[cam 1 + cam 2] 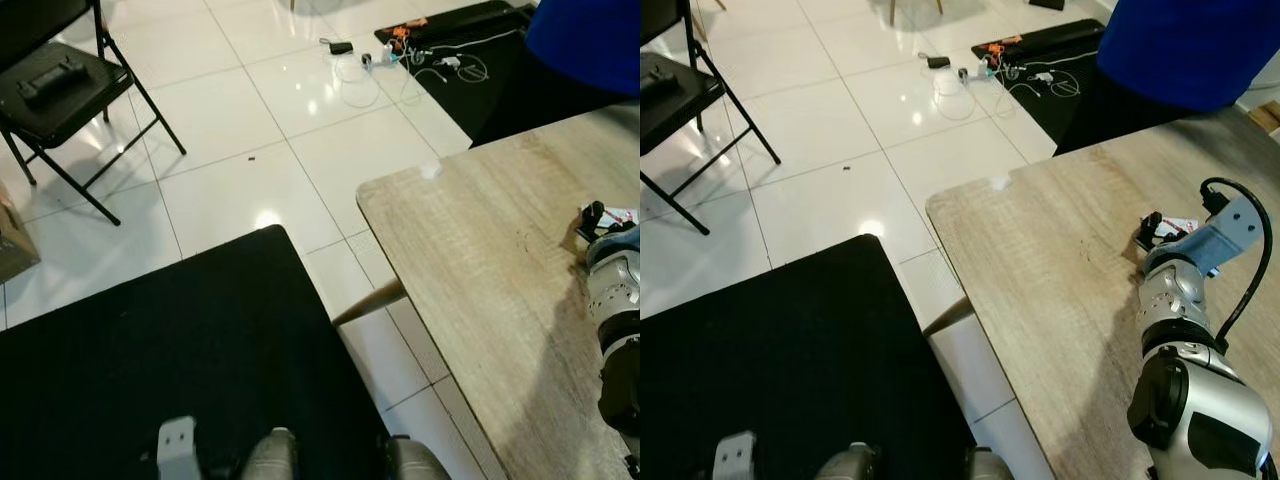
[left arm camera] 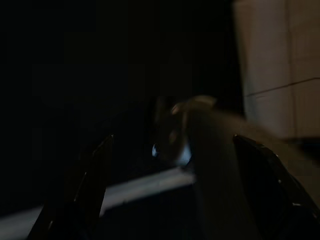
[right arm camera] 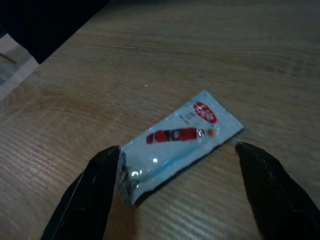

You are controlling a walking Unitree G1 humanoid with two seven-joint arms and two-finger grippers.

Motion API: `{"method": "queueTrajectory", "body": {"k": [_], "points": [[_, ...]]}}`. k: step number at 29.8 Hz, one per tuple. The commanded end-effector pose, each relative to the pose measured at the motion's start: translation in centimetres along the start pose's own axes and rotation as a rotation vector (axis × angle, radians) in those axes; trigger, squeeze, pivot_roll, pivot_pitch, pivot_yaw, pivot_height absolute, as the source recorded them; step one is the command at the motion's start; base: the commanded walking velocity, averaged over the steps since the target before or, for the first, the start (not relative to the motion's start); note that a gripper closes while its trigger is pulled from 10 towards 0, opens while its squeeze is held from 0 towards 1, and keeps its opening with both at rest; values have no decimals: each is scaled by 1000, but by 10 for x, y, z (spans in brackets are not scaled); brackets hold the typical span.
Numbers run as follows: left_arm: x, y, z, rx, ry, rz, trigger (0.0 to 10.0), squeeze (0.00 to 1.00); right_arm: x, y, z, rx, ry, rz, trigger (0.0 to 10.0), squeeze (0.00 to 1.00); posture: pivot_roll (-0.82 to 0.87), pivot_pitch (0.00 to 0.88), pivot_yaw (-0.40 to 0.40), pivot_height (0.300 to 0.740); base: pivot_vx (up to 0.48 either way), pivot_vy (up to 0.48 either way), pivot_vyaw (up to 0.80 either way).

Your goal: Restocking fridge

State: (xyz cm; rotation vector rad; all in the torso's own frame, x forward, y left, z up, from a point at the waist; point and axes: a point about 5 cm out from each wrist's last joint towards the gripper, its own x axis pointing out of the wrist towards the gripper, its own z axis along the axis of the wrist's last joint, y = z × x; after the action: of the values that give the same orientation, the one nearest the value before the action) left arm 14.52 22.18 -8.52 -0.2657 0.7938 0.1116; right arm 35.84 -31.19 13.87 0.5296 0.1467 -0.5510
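A small white sachet (image 3: 180, 147) with a red bottle printed on it lies flat on the light wooden table (image 1: 1040, 260). My right gripper (image 3: 177, 152) is low over it and open, one black finger (image 3: 95, 190) at each end of the sachet, not gripping it. From the head, the right arm (image 1: 1185, 330) reaches across the table to the sachet (image 1: 1180, 227). The left wrist view is very dark; my left gripper (image 2: 172, 150) hangs with its fingers apart and nothing between them.
A person in a blue top (image 1: 1190, 50) stands at the table's far side. A black mat (image 1: 180, 350) covers the floor at my feet. A black folding chair (image 1: 60, 90) stands far left, and cables (image 1: 400, 55) lie on the white tiles.
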Motion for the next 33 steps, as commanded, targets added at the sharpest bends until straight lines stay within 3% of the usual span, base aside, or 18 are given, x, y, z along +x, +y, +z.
{"method": "queueTrajectory", "body": {"k": [1, 9, 10, 13, 15, 21, 25, 27, 28, 29, 31, 32, 33], "points": [[-7, 4, -16, -8, 52, 12, 10000, 0, -3, -11, -20, 33, 76, -41, 10000, 0, 23, 285, -58, 740, 0, 0, 0], [-11, -3, -32, 11, 100, -7, 10000, 0, -4, -3, -31, 9, 150, -48, 10000, 0, 25, 284, -69, 740, 0, 0, 0], [-14, -2, -39, 9, 122, -2, 10000, 0, -3, 6, -29, 9, 153, -19, 10000, 0, 26, 283, -73, 740, 0, 0, 0], [-16, -1, -42, 6, 132, 4, 10000, 0, -3, 12, -27, 10, 152, 4, 10000, 0, 25, 284, -75, 740, 0, 0, 0], [-19, 1, -47, 2, 147, 16, 10000, 0, -3, 27, -23, 7, 148, 50, 10000, 0, 25, 287, -80, 740, 0, 0, 0], [-20, 2, -48, -1, 148, 24, 10000, 0, -4, 53, -19, -6, 141, 104, 10000, 0, 28, 290, -84, 740, 0, 0, 0], [-20, 3, -48, -2, 147, 25, 10000, 0, -4, 57, -19, -10, 140, 112, 10000, 0, 28, 290, -84, 740, 0, 0, 0], [-20, 2, -48, -3, 143, 23, 10000, 0, -5, 64, -19, -59, 138, 122, 10000, 0, 34, 295, -88, 740, 0, 0, 0], [-20, 2, -48, -4, 141, 22, 10000, 0, -6, 66, -20, -87, 138, 121, 9294, 0, 34, 295, -88, 740, 0, 0, 0], [-20, 1, -48, -4, 138, 21, 10000, 0, -6, 69, -20, -129, 132, 121, 7765, 0, 34, 295, -88, 740, 0, 0, 0], [-20, 2, -47, -5, 136, 22, 10000, 0, -6, 70, -20, -155, 128, 121, 7765, 0, 34, 295, -88, 740, 0, 0, 0], [-20, 1, -47, -5, 136, 21, 10000, 0, -6, 72, -19, -188, 120, 127, 7137, 0, 37, 293, -88, 740, 0, 0, 0], [-20, 1, -48, -4, 137, 21, 10000, 0, -7, 75, -17, -216, 108, 142, 9137, 0, 37, 293, -90, 740, 0, 0, 0]]}}
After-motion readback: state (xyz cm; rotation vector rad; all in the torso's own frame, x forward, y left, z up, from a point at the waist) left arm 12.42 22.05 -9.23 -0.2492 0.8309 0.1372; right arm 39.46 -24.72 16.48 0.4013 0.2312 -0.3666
